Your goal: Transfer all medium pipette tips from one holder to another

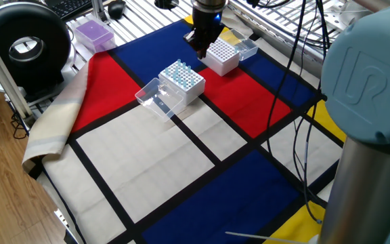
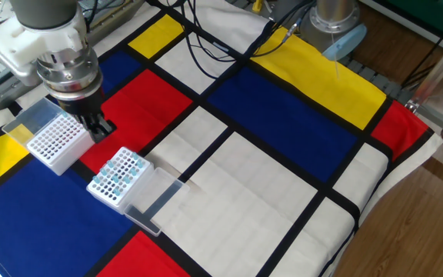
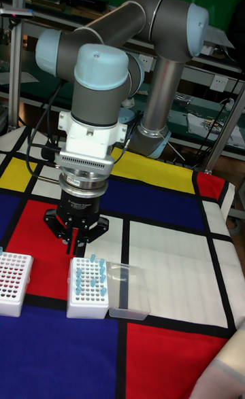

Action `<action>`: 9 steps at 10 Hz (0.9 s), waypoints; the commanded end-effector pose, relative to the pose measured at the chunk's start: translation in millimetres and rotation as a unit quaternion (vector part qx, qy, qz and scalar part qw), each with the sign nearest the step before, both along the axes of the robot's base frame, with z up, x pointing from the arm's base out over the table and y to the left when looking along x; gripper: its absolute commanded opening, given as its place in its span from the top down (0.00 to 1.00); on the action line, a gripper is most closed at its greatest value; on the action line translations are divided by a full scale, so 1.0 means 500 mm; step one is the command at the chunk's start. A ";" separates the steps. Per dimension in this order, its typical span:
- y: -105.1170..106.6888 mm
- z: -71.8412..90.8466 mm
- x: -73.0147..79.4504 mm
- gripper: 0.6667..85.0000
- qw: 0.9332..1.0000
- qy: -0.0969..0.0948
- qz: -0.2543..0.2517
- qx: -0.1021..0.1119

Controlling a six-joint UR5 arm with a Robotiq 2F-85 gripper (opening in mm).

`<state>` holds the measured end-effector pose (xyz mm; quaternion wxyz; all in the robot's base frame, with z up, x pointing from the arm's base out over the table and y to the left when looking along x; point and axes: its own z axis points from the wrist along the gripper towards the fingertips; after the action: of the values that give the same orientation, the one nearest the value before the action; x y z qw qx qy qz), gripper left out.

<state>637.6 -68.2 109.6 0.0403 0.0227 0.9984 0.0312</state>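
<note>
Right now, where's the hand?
In the tall fixed view the hand hangs above the red patch, between the nearly empty white rack on the left and the rack of blue tips.

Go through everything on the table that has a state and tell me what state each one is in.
Pincer: above the cloth between the two racks, whether open or shut unclear.
Rack with blue tips: partly filled, clear lid open flat beside it.
White rack: one blue tip in a corner hole, the rest look empty, lid open behind it.
</note>
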 end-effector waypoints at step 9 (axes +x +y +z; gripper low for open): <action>0.079 -0.023 0.012 0.78 0.999 -0.021 -0.042 0.010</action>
<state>641.4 -34.4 99.0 0.0575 0.0560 0.9961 0.0354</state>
